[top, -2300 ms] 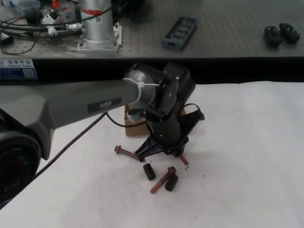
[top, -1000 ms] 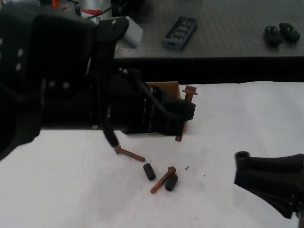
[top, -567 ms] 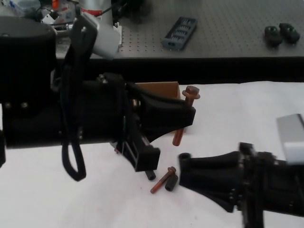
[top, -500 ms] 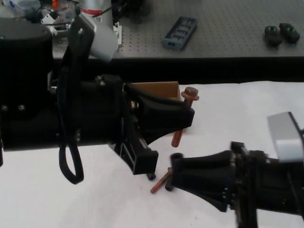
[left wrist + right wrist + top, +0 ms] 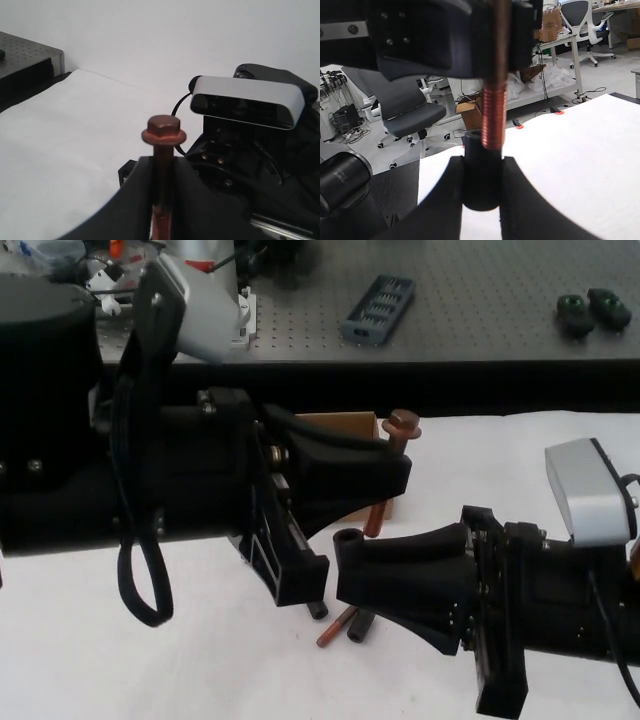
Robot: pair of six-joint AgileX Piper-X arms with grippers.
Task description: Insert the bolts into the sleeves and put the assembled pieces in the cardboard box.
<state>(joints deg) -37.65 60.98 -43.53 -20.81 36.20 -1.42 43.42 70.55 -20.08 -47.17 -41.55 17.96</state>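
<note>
**Sleeve brought up under the bolt; seating not confirmed**

Nearest the arm bases, the right gripper (image 5: 352,565) is clamped on a black sleeve (image 5: 347,537). Its jaws are narrowed to the sleeve's width and the open mouth faces upward. This gripper has come in from the right side of the bench and now stands under the left arm's load.

Below it on the white sheet (image 5: 540,460) lie a loose bolt (image 5: 337,627) and a loose sleeve (image 5: 360,625) just beside it. A second loose sleeve (image 5: 317,610) lies near them. None of these is assembled.

Next out, the left gripper (image 5: 392,480) is pinched tight on a copper-coloured bolt (image 5: 400,425). The bolt is upright, head on top, with the threaded end hanging below the jaws. Two seconds ago this arm was low among the loose parts; it now holds the bolt clear of the sheet.

In the right wrist view the threads reach the sleeve's rim. I cannot tell whether the tip has entered. My judgement is that alignment is close and insertion is the step in hand.

Behind the left gripper stands the cardboard box (image 5: 340,423), partly hidden, its contents unseen. Farthest back is the perforated table (image 5: 480,310).
</note>
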